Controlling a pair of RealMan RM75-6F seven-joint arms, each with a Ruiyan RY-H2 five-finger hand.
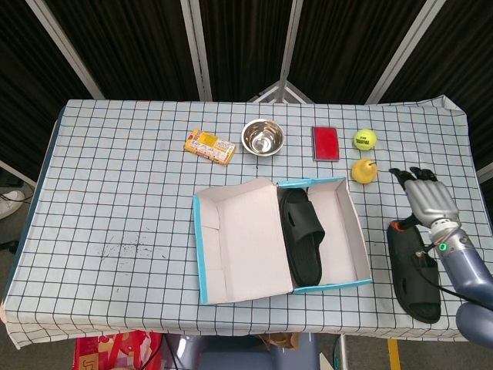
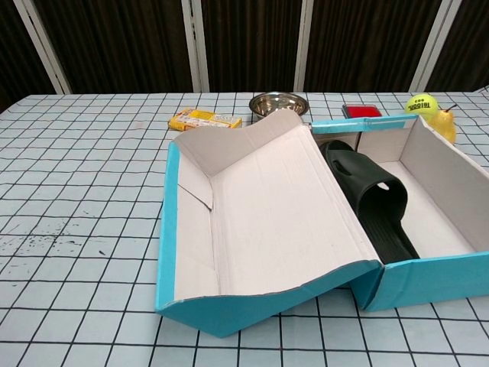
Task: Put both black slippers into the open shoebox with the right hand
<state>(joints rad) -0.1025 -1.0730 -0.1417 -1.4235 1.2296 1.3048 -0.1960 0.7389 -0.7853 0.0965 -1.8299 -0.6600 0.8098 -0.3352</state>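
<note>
One black slipper lies inside the open blue shoebox, along its left side. The second black slipper lies on the table right of the box. My right hand hovers over that slipper's far end with fingers spread, holding nothing. The chest view does not show this hand. My left hand is in neither view.
The box lid lies folded open to the left. Behind the box sit a snack packet, a steel bowl, a red card, a tennis ball and a yellow pear-shaped toy. The table's right edge is close to the hand.
</note>
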